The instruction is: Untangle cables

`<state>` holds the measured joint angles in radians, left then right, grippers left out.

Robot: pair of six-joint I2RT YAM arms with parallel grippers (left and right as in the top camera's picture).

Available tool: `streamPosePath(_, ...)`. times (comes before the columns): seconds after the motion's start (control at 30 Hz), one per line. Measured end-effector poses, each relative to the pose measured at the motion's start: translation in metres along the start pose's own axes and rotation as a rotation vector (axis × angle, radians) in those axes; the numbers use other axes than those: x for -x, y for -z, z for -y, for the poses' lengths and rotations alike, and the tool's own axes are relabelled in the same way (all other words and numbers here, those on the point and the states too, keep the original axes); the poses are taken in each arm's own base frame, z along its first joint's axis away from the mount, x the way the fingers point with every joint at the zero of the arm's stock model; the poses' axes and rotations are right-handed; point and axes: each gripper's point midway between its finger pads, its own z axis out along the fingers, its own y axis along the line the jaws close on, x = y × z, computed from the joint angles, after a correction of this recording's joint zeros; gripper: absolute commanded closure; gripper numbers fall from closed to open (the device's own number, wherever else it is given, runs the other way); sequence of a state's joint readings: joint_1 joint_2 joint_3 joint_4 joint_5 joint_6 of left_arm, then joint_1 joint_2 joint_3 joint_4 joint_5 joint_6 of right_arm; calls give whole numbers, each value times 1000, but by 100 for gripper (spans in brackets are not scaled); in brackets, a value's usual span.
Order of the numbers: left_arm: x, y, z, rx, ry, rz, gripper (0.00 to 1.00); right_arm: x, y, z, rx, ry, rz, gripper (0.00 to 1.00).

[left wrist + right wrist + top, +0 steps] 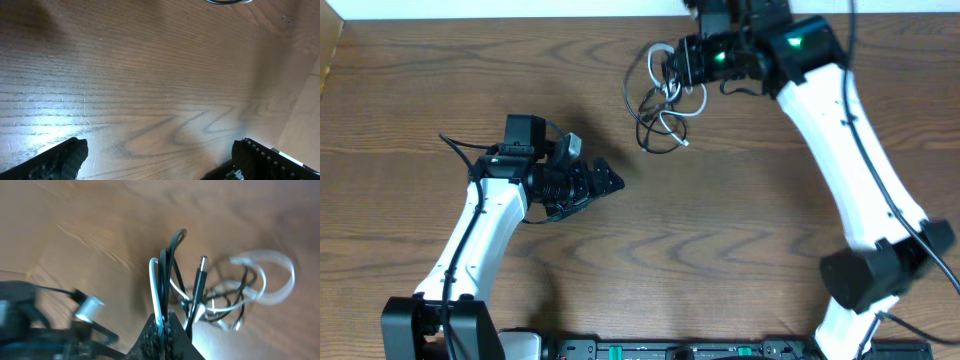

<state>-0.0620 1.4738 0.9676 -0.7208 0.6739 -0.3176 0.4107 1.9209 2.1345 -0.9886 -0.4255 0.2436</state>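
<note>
Cables (pixel 663 110): black and white strands hang in one tangle above the table (pixel 750 240), toward 12 o'clock in the overhead view. Right gripper (pixel 672 70): fingers pinched together on white and black strands at the tangle's 12 o'clock edge. Left gripper (pixel 608 180): fingers apart, holding nothing, at 7 o'clock from the tangle, well apart.

Robot lab bench: wood-grain table (pixel 720 230) with two mounted arms (pixel 470 240).

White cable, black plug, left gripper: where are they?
white cable (pixel 270 256): right wrist view, its big loop.
black plug (pixel 199 280): right wrist view, its upright body.
left gripper (pixel 605 180): overhead view, between its fingertips.
</note>
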Motion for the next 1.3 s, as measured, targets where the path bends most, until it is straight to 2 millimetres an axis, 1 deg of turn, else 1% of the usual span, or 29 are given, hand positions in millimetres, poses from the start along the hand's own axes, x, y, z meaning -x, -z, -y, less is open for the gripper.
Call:
streamPosePath(0.07,0,0,0,0,0,0,2,21,23,-17,27,47,99,99)
streamPosePath(0.1,0,0,0,0,0,0,2,25,30,-20,32,57,120,99)
streamPosePath(0.13,0,0,0,0,1,0,2,36,47,-29,34,82,180,99)
streamPosePath(0.17,0,0,0,0,0,0,2,38,52,-31,33,88,195,99)
streamPosePath(0.2,0,0,0,0,1,0,2,44,65,-35,21,100,231,99)
streamPosePath(0.27,0,0,0,0,1,-1,3,47,82,-38,-3,108,267,99)
streamPosePath(0.33,0,0,0,0,0,0,2,46,88,-37,-20,105,271,99)
streamPosePath(0.4,0,0,0,0,0,0,2,41,84,-31,-43,92,246,99)
streamPosePath(0.43,0,0,0,0,0,0,2,38,81,-28,-52,85,230,99)
streamPosePath(0.47,0,0,0,0,1,0,2,32,72,-21,-65,69,194,99)
streamPosePath(0.5,0,0,0,0,0,0,2,30,69,-19,-70,65,184,99)
streamPosePath(0.6,0,0,0,0,0,0,2,17,44,-3,-97,34,108,98)
streamPosePath(0.67,0,0,0,0,1,-1,2,4,25,10,-120,5,37,89)
streamPosePath(0.73,0,0,0,0,0,0,2,-10,13,21,-144,-15,-25,75)
streamPosePath(0.8,0,0,0,0,0,0,2,-26,5,33,-183,-39,-94,71)
streamPosePath(0.87,0,0,0,0,1,-1,2,-44,-2,44,-222,-63,-170,69)
streamPosePath(0.93,0,0,0,0,0,0,2,-61,-9,53,-249,-87,-244,59)
streamPosePath(0.97,0,0,0,0,0,0,2,-66,-13,57,-258,-93,-267,50)
streamPosePath(1.0,0,0,0,-1,-1,1,2,-77,-23,63,-269,-103,-314,47)
streamPosePath(1.03,1,0,0,-1,-1,2,2,-82,-30,65,-270,-103,-335,41)
streamPosePath(1.07,1,0,0,-1,-1,2,2,-93,-48,69,-271,-110,-383,35)
streamPosePath(1.13,1,0,0,-1,-2,3,2,-110,-73,69,-252,-106,-444,20)
streamPosePath(1.17,1,0,0,-1,-2,3,2,-121,-90,68,-241,-109,-478,16)
streamPosePath(1.2,0,0,0,0,-1,2,2,-131,-106,65,-226,-102,-510,15)
streamPosePath(1.3,-1,1,-2,6,48,-2,2,-152,-132,61,-206,-91,-565,15)
